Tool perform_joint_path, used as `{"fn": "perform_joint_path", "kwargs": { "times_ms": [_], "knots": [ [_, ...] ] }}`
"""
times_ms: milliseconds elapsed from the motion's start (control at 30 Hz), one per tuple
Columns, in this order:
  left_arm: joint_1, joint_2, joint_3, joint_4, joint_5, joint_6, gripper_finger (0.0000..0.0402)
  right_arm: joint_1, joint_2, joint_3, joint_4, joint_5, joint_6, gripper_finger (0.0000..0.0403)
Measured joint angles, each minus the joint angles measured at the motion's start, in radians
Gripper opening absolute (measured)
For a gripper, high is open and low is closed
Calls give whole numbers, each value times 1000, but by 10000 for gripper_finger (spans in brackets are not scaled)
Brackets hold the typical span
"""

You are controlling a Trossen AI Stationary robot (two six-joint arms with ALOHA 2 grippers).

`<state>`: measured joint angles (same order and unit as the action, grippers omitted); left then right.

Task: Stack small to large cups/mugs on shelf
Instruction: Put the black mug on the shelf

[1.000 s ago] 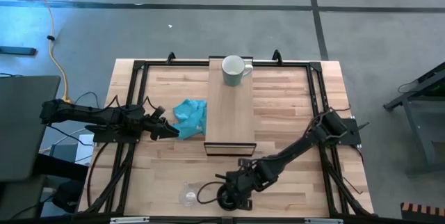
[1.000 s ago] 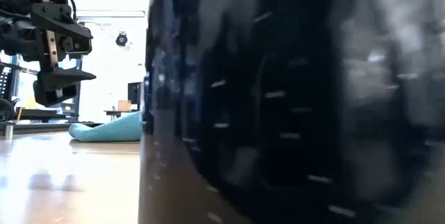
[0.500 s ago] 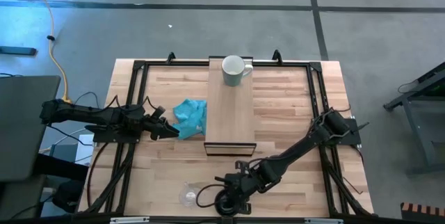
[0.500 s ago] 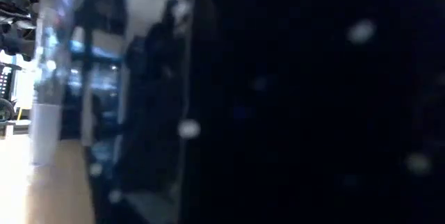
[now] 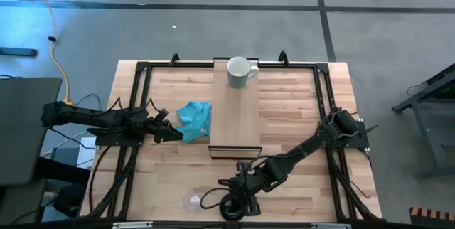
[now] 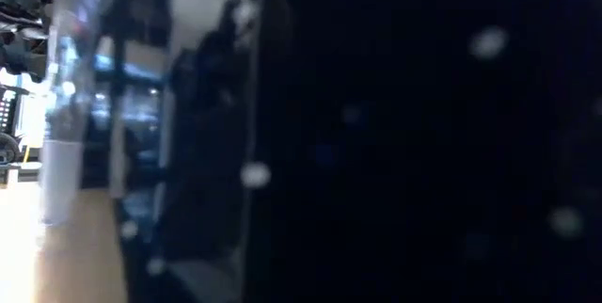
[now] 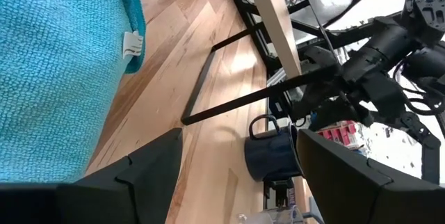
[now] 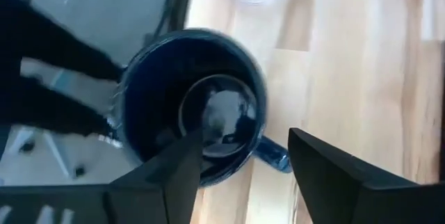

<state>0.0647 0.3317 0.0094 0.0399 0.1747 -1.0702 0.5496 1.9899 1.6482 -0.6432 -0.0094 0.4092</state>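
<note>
The black mug (image 8: pixel 191 106) stands upright on its base at the table's near edge (image 5: pixel 231 206), its handle (image 8: pixel 271 156) toward the shelf side. It fills most of the low view (image 6: pixel 423 134). My right gripper (image 8: pixel 243 147) hovers open just above it (image 5: pixel 243 188). I see no touch. The clear glass cup (image 5: pixel 192 200) stands left of the mug. The white mug (image 5: pixel 239 72) stands at the far end of the shelf (image 5: pixel 236 115). My left gripper (image 7: pixel 240 140) waits open beside the teal cloth (image 5: pixel 194 120).
Black metal frame rails (image 5: pixel 135 115) run along the table's sides and far edge. Bare wood lies right of the shelf (image 5: pixel 291 115). The mug and the glass stand very near the table's near edge.
My right gripper has risen a little above the black mug and rolled slightly. The mug has shifted a little toward the table's near edge, and now blocks nearly the whole low view.
</note>
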Motion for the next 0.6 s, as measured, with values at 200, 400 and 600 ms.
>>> {"fn": "perform_joint_path", "kwargs": {
  "times_ms": [200, 400, 600],
  "knots": [
    [-7, 0, 0, 38, 116, 11, 271, -7, -39, 0, -19, -45, -103, 210],
    [-90, 0, 0, 82, 109, 11, 271, -13, -67, 0, -97, -101, -199, 200],
    [-185, 0, 0, 81, 60, 16, 271, -12, -68, 0, -251, -149, -285, 199]
  ]
}}
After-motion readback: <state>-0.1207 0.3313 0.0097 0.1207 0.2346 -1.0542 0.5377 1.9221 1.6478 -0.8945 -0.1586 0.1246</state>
